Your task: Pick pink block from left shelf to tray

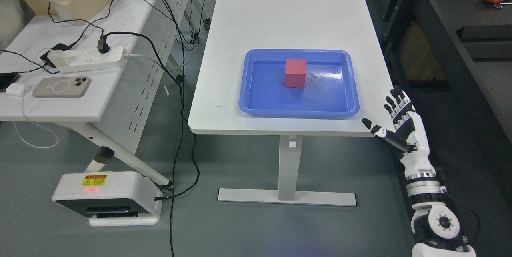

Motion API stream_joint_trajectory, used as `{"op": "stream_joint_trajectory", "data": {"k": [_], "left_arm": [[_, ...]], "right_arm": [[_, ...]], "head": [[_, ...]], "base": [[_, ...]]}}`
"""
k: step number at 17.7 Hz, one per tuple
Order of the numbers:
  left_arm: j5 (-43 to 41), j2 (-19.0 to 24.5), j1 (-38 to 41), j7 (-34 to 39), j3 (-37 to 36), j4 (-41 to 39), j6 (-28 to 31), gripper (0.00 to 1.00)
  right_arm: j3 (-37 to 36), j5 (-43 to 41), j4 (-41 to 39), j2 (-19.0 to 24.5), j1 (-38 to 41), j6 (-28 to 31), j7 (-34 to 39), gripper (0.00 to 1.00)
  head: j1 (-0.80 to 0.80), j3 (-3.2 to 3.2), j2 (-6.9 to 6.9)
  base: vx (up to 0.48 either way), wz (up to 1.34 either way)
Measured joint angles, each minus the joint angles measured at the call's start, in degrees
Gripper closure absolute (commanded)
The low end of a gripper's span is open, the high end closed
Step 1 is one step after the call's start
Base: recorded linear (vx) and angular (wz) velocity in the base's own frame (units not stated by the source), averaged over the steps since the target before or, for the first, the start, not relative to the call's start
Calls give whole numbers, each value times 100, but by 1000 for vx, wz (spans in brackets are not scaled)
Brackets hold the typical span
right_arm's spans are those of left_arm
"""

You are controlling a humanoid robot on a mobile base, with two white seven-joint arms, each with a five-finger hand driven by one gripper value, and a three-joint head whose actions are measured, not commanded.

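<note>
The pink-red solid cube block (295, 73) sits upright inside the shallow blue plastic tray (256, 107) on the white worktop (280, 13), consistent with a finished delivery. The right robot hand (398, 119) hangs beside the worktop's corner, fingers spread, holding nothing.

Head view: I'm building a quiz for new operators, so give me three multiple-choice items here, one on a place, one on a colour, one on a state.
1. Where is the pink cube-shaped block?
A on the floor
B inside the tray
C on the left desk

2. What colour is the shallow plastic tray?
A blue
B green
C white

3. How is the right hand?
A gripping the block
B open, holding nothing
C resting in the tray

Answers:
1 B, it sits on the tray's floor.
2 A, rim and floor are blue.
3 B, fingers spread beside the white table.
</note>
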Motion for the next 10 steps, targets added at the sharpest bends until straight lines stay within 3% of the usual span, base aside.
{"op": "stream_joint_trajectory", "data": {"k": [4, 10], "left_arm": [[0, 0, 0, 0, 0, 0, 0, 0], [0, 0, -1, 0, 0, 0, 0, 0]], "right_arm": [[176, -15, 3, 0, 0, 24, -603, 0], [326, -22, 3, 0, -3, 25, -730, 0]], "head": [[0, 0, 0], [0, 0, 0]], "base": [[-91, 73], [-53, 14]]}}
